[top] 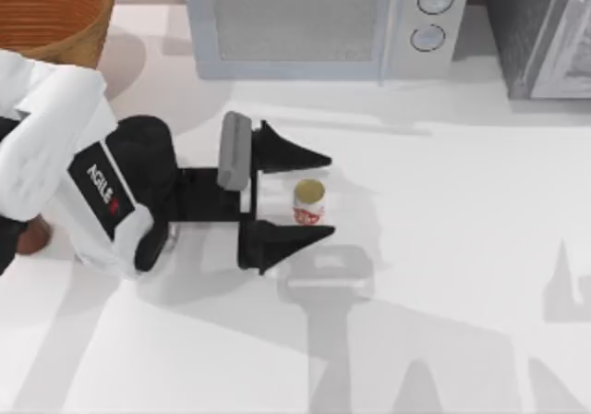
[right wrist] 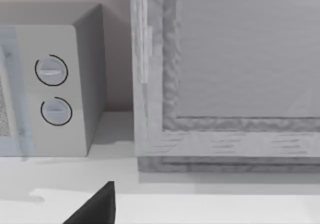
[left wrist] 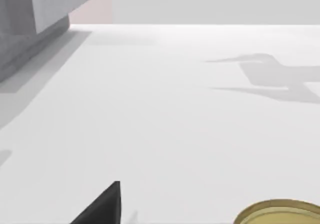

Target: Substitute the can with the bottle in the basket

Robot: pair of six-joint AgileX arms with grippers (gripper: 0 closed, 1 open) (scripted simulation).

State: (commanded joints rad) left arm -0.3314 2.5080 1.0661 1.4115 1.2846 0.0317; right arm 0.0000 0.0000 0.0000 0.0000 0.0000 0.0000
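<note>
Top view: the left end effector [top: 314, 197] is seen stretched out over the middle of the desk [top: 443, 248], its two black fingers [top: 286, 153] spread wide apart. The can [top: 308, 201] is stood upright on the desk right between them, closer to the fingertips, and a gap is left on both sides so it isn't being touched as far as can be made out. The basket [top: 65, 17] is parked at the far left corner, well apart from the can. A microwave [top: 323, 21] is set along the back edge, with another grey appliance [top: 545, 35] beside it on the right.

In the left wrist view, the can's gold top [left wrist: 280, 213] is caught beside one dark fingertip [left wrist: 102, 206]. For the right end effector, a single black fingertip [right wrist: 95, 206] is shown facing the microwave's knobs [right wrist: 51, 70], so open or closed can't be told.
</note>
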